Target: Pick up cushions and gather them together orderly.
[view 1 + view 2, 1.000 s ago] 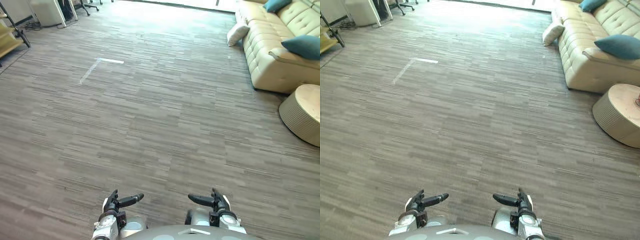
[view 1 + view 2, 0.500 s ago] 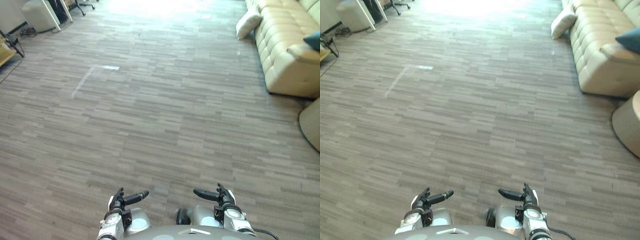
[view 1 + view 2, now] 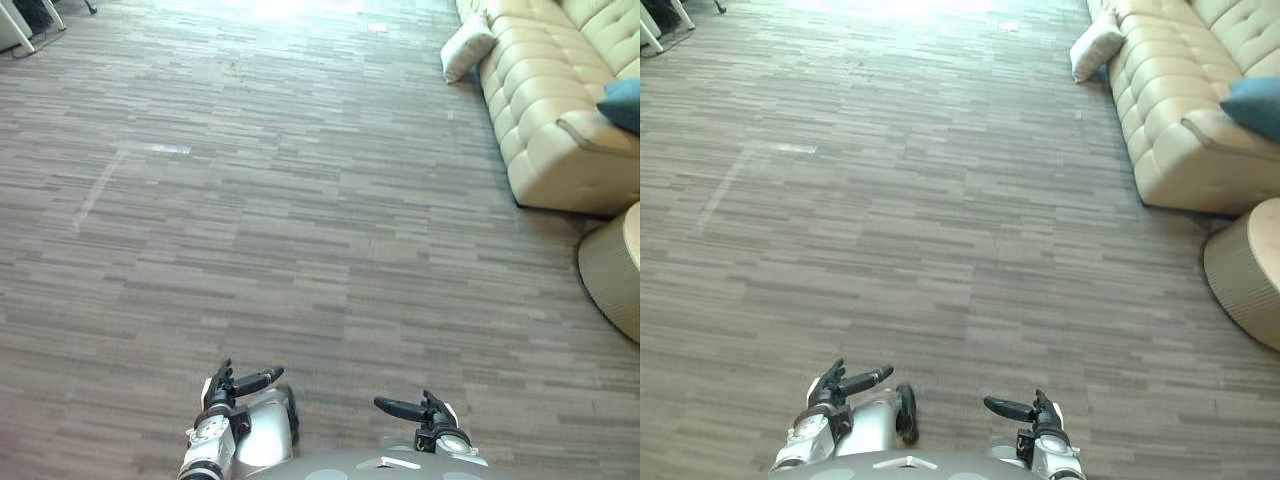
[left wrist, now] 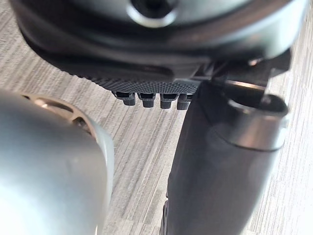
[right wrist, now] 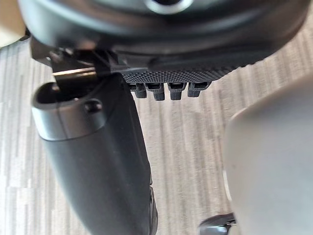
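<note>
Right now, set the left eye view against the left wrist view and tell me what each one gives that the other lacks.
The left eye view adds the beige sofa, a white cushion on the floor at its far end, a teal cushion on the sofa, a round woven stool and the empty right hand. The left wrist view adds the left hand from close up, its fingers and thumb holding nothing. Shared: the left hand and the plank floor.

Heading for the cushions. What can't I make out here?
Teal cushion at the near end of the sofa: cut off by the right edge of both eye views.
White cushion on the floor at the sofa's far end: clear enough to tell that it leans on the sofa.
Sofa seat: runs past the right edge, so further cushions cannot be told.
Round woven stool: cut by the right edge.
</note>
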